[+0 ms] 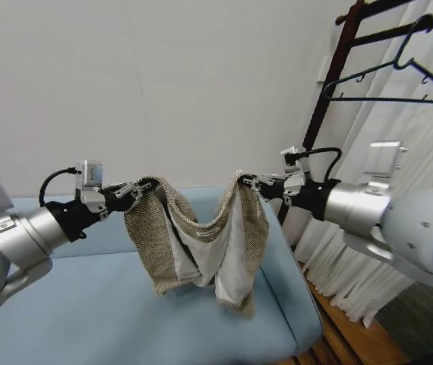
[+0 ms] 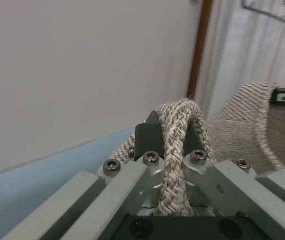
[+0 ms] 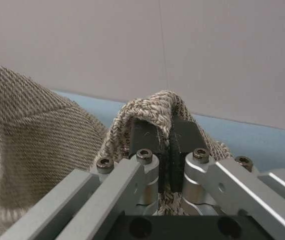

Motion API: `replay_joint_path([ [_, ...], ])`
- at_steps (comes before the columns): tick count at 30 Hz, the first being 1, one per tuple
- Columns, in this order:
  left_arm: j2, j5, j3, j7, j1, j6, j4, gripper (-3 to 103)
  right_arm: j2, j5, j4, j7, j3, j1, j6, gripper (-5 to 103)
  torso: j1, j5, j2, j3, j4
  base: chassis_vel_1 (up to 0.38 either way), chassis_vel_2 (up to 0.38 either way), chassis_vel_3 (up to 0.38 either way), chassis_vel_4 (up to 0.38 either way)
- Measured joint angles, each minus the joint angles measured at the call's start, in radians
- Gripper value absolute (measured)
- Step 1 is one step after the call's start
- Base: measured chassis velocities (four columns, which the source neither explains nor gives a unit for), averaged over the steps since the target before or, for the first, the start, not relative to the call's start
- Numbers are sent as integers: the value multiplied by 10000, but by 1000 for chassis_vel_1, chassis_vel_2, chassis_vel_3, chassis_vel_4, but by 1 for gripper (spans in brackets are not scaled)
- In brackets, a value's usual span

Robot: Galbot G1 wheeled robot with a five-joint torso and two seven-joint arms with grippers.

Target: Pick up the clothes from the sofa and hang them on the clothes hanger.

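Note:
A beige woven garment (image 1: 201, 243) with a white lining hangs stretched between both grippers above the light blue sofa (image 1: 87, 312). My left gripper (image 1: 137, 190) is shut on its left top edge, whose knit cloth (image 2: 175, 150) is pinched between the fingers. On the right top edge my right gripper (image 1: 253, 185) is shut, with the fabric (image 3: 152, 112) folded over its black pads (image 3: 143, 137). The middle of the garment sags and its lower end hangs just above the seat. A dark wire hanger (image 1: 387, 80) hangs on the dark brown rack (image 1: 330, 84) at upper right.
A white wall runs behind the sofa. White curtains (image 1: 414, 152) hang to the right behind the rack. The sofa's right end (image 1: 308, 304) drops to a wooden floor. The rack post (image 2: 198, 47) also shows in the left wrist view.

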Motion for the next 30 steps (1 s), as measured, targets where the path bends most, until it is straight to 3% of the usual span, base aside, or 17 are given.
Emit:
replay_joint_path([
  [3,258,910,539,499,-231,-445,1116,2,1146,-1770,-1347,-740,-1058,338,240,2,1,-2,0,2,16,0,0,0,0],
  [4,258,910,539,499,-231,-445,1116,2,1146,-1770,-1347,-740,-1058,338,240,2,1,-2,0,2,16,0,0,0,0],
  [7,286,1807,1900,999,-1167,-1202,2257,2,2196,-3315,-2516,-1409,-1616,518,698,2,3,-3,-1,3,3,0,0,0,0],
  [11,173,2279,2966,1235,-1946,-1638,2853,2,2886,-4102,-3220,-1886,-1849,798,952,2,4,-4,-1,3,2,0,0,0,0],
  [14,153,2346,3046,1334,-2127,-1629,2872,2,2995,-4087,-3288,-1956,-1863,981,946,2,5,-4,-1,3,3,0,0,0,0],
  [19,381,2142,2202,1344,-1702,-1395,2091,2,2341,-3170,-2600,-1612,-1840,1119,709,2,-2,2,1,-3,5,0,0,0,0],
  [22,423,2064,1874,1305,-1571,-1142,1258,2,1378,-2284,-1693,-1290,-1619,964,639,2,-2,4,2,-3,5,0,0,0,0],
  [23,423,2064,1874,1305,-1571,-1142,1258,2,1378,-2284,-1693,-1290,-1619,964,639,2,-2,4,2,-3,5,0,0,0,0],
  [28,335,1219,1386,342,-1344,-615,-649,2,-746,68,369,-487,-656,795,577,2,-2,3,2,-4,-6,0,0,0,0],
  [29,335,1219,1386,342,-1344,-615,-649,2,-746,68,369,-487,-656,795,577,2,-2,3,2,-4,-6,0,0,0,0],
  [30,338,1003,979,-91,-1011,-484,-1154,2,-1214,665,784,-342,-339,802,549,2,-4,4,3,-6,-1,0,0,0,0],
])
